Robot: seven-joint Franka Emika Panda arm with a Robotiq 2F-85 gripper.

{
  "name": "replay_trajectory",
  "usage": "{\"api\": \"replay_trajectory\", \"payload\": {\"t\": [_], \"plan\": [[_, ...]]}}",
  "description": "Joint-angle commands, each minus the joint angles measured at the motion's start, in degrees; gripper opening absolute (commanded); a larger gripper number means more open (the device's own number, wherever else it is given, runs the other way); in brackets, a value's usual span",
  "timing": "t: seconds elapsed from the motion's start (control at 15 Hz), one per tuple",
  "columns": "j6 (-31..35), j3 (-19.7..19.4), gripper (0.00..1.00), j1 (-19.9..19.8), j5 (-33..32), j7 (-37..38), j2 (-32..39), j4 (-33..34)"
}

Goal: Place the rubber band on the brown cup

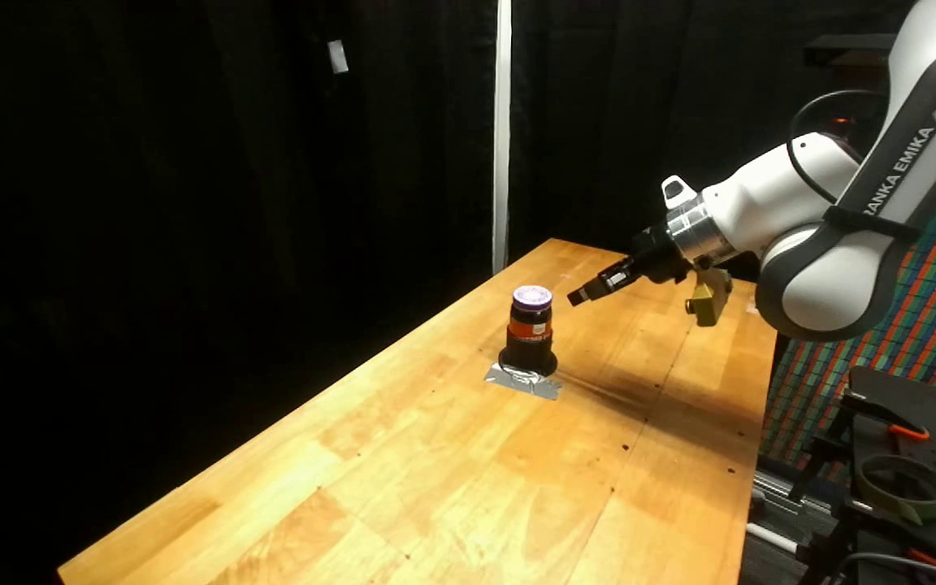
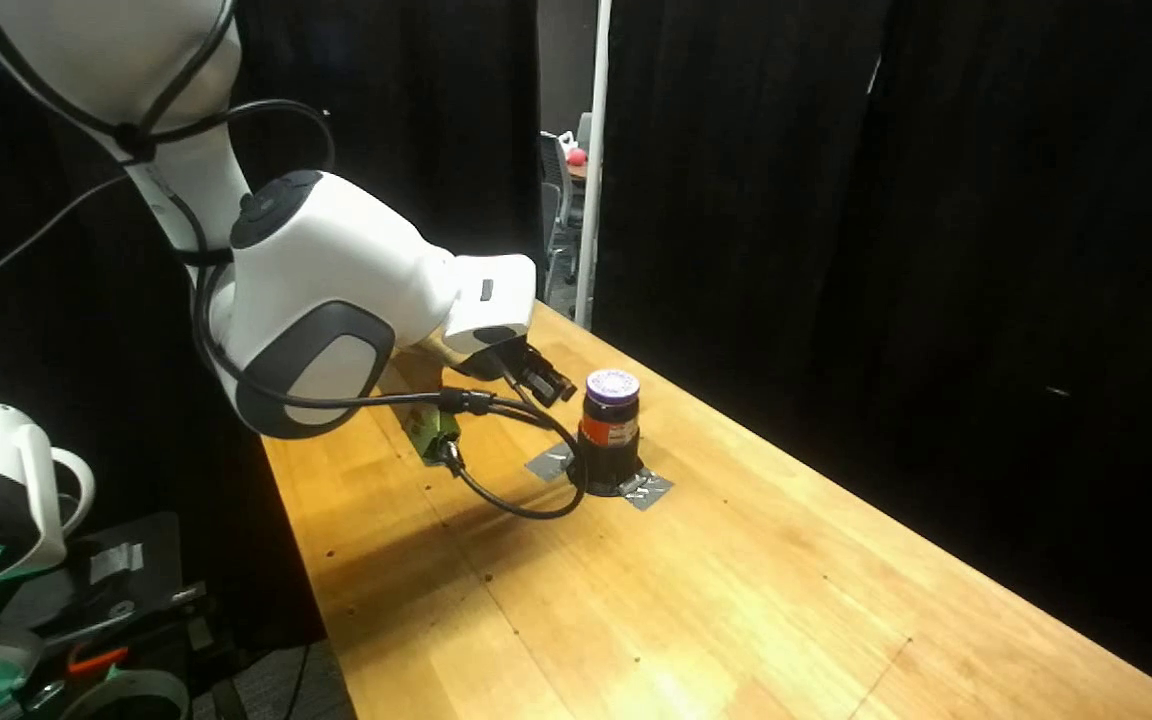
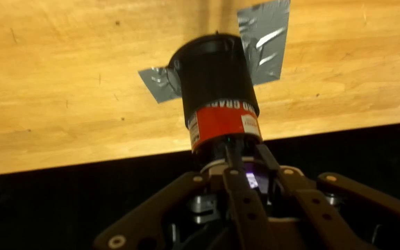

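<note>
Running through both exterior views, a wooden table [image 1: 403,487] carries the setup. Above it, the white robot arm [image 2: 346,260] slopes down toward a jar [image 1: 530,317], taken here as the task's brown cup. The gripper [image 3: 250,152] lies just beside the jar's top, apparently apart from it in both exterior views; in the wrist view its jaws stand slightly parted, with a narrow gap and nothing clearly pinched. The step in hand is judged to be the approach, placing not yet done. The next move would probably call for raising the tips over the jar, centring them, and lowering so that a band could pass around it without a sideways knock. The black holder [image 3: 217,80], a sleeve with a flared base, encloses the lower part of the upright jar. Dark walls and a closed top hide the jar's contents. Strips of silver tape [image 3: 264,45] join the holder's base to the table. An orange-red label [image 3: 224,119] shows above the sleeve, and a purple-rimmed lid [image 2: 613,386] caps the jar. The rubber band cannot be made out for certain: a pale curved edge [image 3: 217,162] near the jaws may be the band or part of the gripper.
</note>
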Motion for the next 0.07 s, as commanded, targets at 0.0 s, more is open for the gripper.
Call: {"api": "replay_trajectory", "payload": {"t": [0.0], "plan": [[-2.6,1.1,0.24,-1.1,0.3,-0.3,-0.3,0.0]]}}
